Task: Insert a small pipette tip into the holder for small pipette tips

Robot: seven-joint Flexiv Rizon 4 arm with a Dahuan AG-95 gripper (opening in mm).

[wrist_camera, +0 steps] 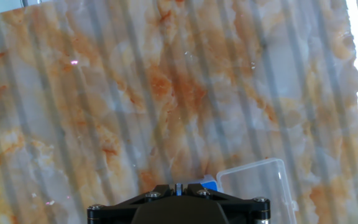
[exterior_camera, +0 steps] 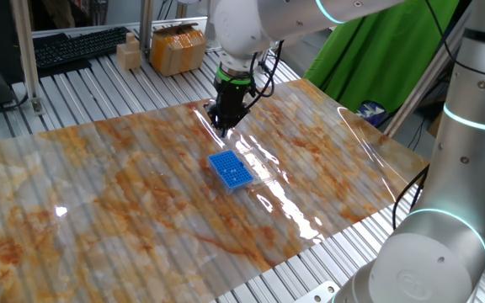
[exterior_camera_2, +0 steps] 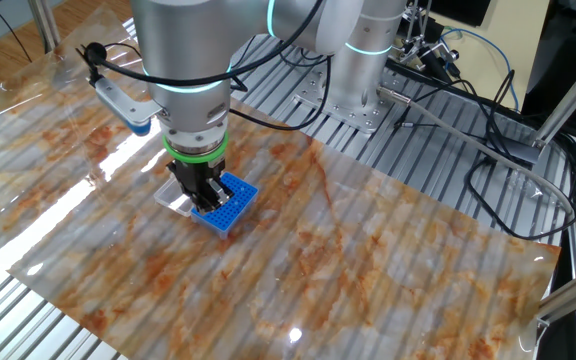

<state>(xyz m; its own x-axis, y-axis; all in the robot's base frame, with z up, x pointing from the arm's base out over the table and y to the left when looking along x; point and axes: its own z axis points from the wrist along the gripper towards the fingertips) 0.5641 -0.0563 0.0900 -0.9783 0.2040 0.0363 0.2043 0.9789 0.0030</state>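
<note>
The surface (exterior_camera: 125,194) wears a marbled sheet of pale grey-white streaked with orange and rust, crossed by faint parallel stripes. The rack (exterior_camera: 230,170) is bright blue, its top a fine grid of tiny holes. The claw (exterior_camera: 225,124) is black under a green ring (exterior_camera_2: 196,152); the arm (exterior_camera_2: 183,45) is glossy silver-grey. A box (wrist_camera: 257,186) beside the rack looks clear, perhaps colourless plastic.

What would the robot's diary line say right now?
gripper: shut, pointing down | blue holder: on table, by clear box | tip: too small to see
</note>
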